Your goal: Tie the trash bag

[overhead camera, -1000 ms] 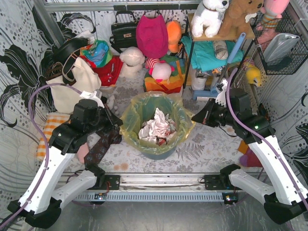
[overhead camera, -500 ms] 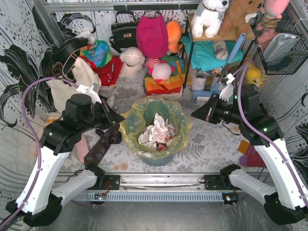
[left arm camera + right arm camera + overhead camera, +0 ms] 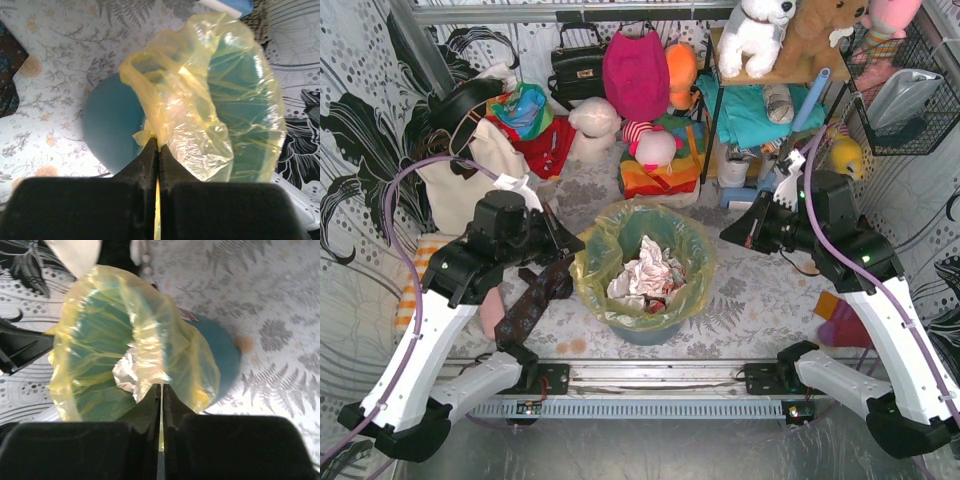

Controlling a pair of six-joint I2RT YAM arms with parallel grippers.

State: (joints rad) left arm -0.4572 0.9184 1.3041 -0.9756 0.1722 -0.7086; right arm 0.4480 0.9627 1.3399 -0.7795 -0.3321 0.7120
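The trash bag [image 3: 692, 262] is thin yellow-green plastic lining a teal bin [image 3: 645, 325], with crumpled white paper [image 3: 645, 270] inside. My left gripper [image 3: 572, 245] is at the bag's left rim. In the left wrist view this gripper [image 3: 158, 142] is shut on a bunched fold of the trash bag [image 3: 200, 110], with yellow film running between the jaws and the bin [image 3: 107, 130] behind. My right gripper [image 3: 724, 238] hangs just off the bag's right rim. In the right wrist view it [image 3: 161, 386] is shut with nothing seen in it, above the bag [image 3: 150, 325].
A cream tote bag [image 3: 470, 175] and a dark patterned cloth [image 3: 535, 300] lie left of the bin. Bags and soft toys [image 3: 640, 75] crowd the back. At the back right stands a shelf [image 3: 760, 75], and a wire basket [image 3: 900, 90] hangs on the right wall.
The right gripper has risen a little and drawn away from the bag's right rim. The left arm rose a little, still holding the left rim; the bag's mouth looks narrower.
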